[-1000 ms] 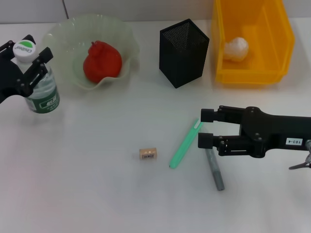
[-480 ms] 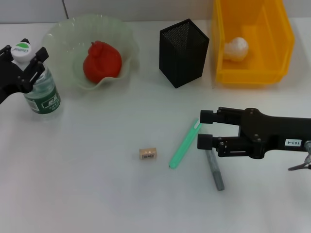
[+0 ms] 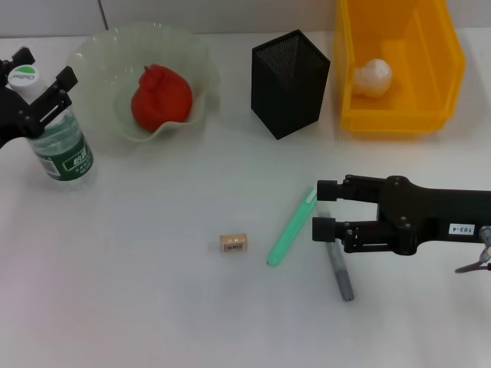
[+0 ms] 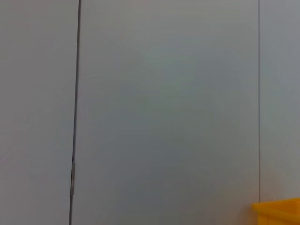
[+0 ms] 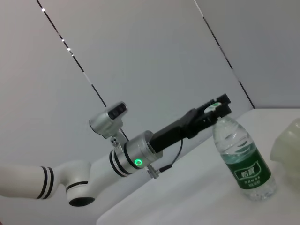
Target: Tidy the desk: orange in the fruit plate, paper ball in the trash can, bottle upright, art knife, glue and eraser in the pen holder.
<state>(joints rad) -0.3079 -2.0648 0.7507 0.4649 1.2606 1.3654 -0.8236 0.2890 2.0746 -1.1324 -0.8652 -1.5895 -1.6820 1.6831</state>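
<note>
The bottle [image 3: 57,142] [image 5: 241,159] stands at the far left, leaning slightly. My left gripper [image 3: 40,70] [image 5: 220,105] is partly open around it at the cap. The orange [image 3: 161,96] lies in the fruit plate [image 3: 100,57]. The paper ball [image 3: 374,77] is inside the trash can [image 3: 399,119]. The pen holder [image 3: 290,80] stands between them. On the table lie the eraser [image 3: 234,242], the green glue [image 3: 288,234] and the grey art knife [image 3: 340,268]. My right gripper [image 3: 318,208] is open beside the far ends of the glue and the knife.
A corner of the yellow trash can [image 4: 276,213] shows against the wall in the left wrist view. The plate's rim [image 5: 288,140] sits close to the bottle. Bare white tabletop lies around the eraser and along the near edge.
My left gripper moved left and the bottle's top went with it while its base stayed put. The right gripper barely moved.
</note>
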